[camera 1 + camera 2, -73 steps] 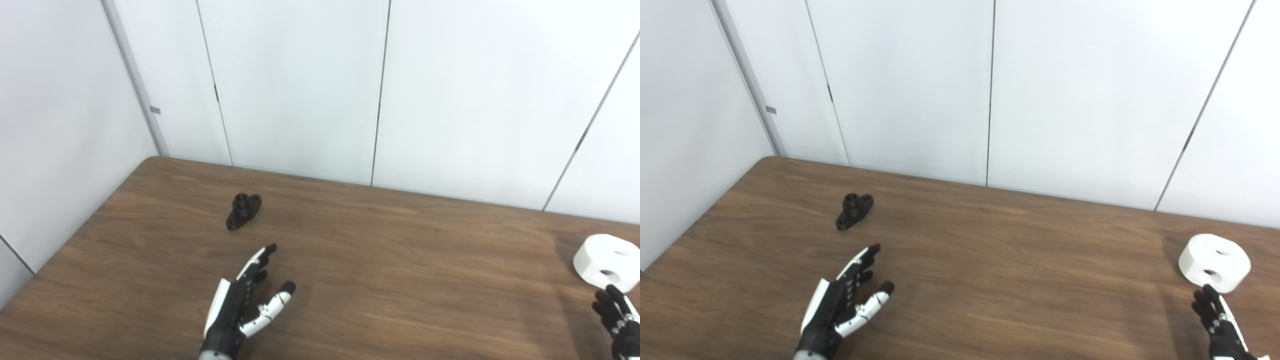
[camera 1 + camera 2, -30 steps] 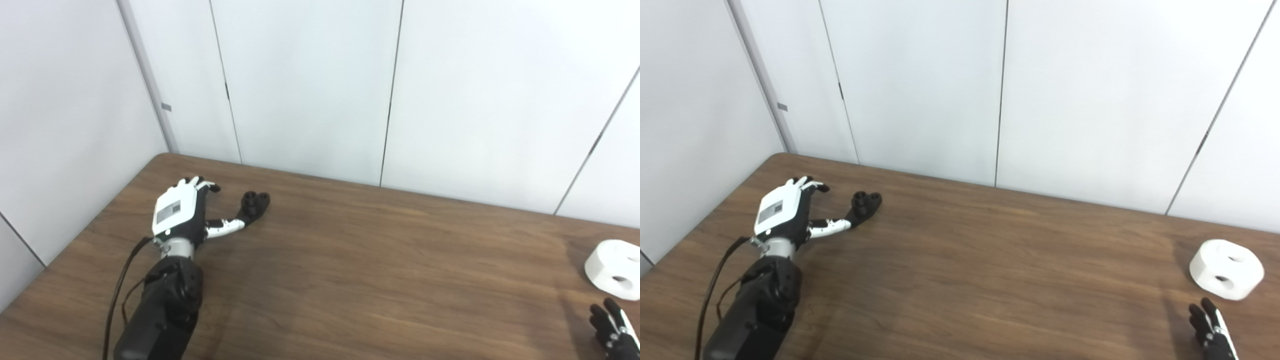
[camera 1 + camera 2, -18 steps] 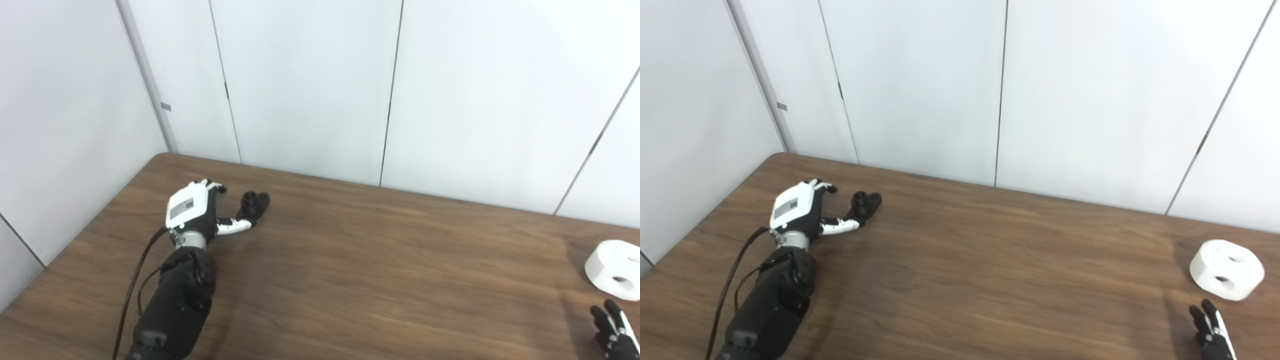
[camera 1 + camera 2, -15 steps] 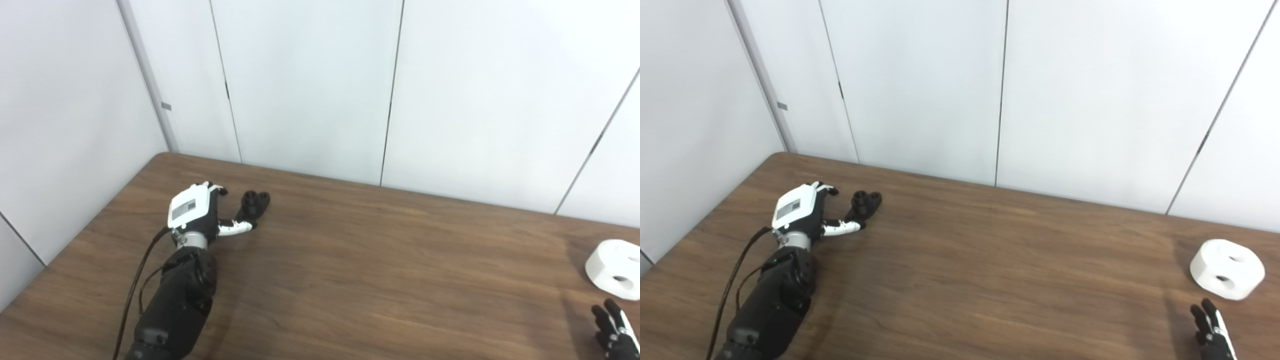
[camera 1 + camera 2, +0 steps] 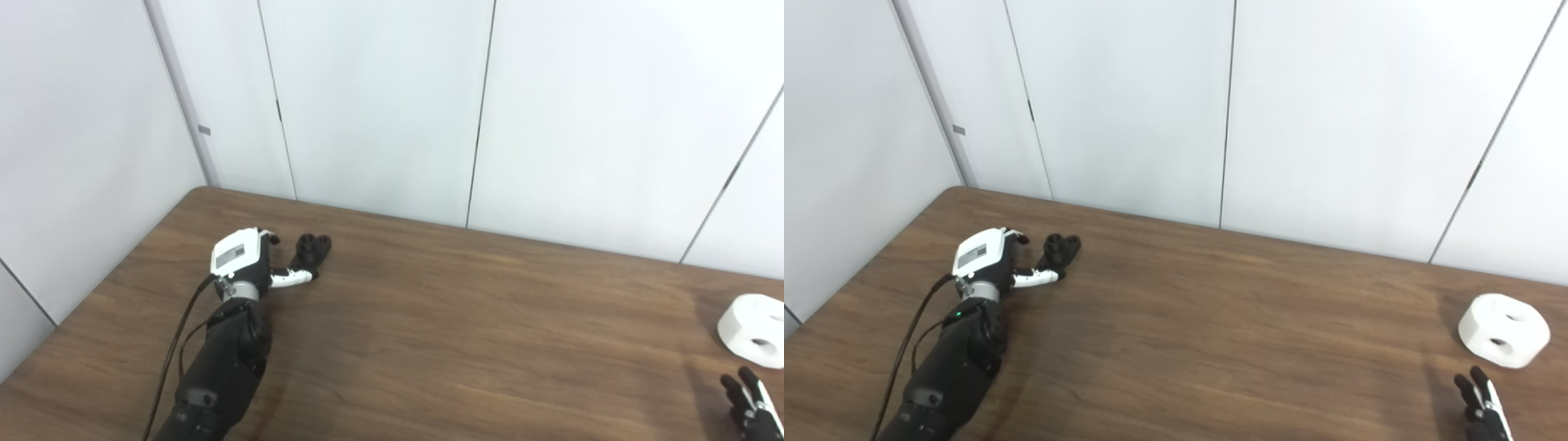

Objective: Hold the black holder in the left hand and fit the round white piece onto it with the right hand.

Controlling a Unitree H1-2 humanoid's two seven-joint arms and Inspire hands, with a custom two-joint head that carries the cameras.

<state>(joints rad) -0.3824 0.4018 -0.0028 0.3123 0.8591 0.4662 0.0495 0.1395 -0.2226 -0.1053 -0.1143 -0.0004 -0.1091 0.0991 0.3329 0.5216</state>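
two hands are seen. the left hand (image 5: 240, 262) is beside the black holder (image 5: 309, 250), thumb touching it, not yet grasping. the right hand (image 5: 1482, 401) is released, fingers apart, near the round white piece (image 5: 1503, 330), far right of the holder on the table (image 5: 465, 331).

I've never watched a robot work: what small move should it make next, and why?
Probably close the left hand around the small black plastic holder and lift it. The thumb lies beside it on the brown wooden table, not yet gripping; the round white piece waits near the right hand.
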